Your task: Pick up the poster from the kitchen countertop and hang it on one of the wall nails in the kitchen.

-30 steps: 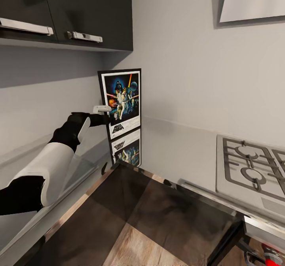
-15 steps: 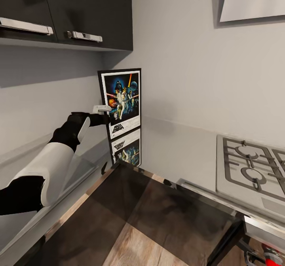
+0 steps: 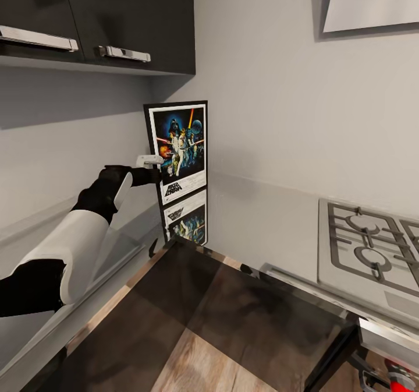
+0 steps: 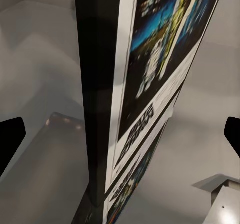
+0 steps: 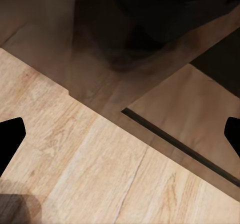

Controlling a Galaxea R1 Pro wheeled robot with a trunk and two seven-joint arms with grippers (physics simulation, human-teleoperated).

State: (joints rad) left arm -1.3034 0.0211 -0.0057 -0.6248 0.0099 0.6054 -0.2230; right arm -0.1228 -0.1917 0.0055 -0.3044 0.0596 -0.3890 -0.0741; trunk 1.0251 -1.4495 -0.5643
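A: Where's the poster (image 3: 180, 150)?
B: Upright in the corner of the worktop (image 3: 262, 217), at ten o'clock from the hob (image 3: 372, 246), leaning on the wall so its edge can be gripped

A: And the left claw (image 3: 156, 168)?
B: At that left edge, fingers wide apart astride it; the right claw (image 5: 120, 134) is spread too, over wooden floor (image 5: 90, 174)

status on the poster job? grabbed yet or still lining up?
Done: the left gripper has reached the poster's left edge. In hand: the wrist view shows that edge between wide-apart fingers, so no grasp yet. The poster stands upright on the kitchen countertop in the corner. Left: close, lift, hang on a nail.
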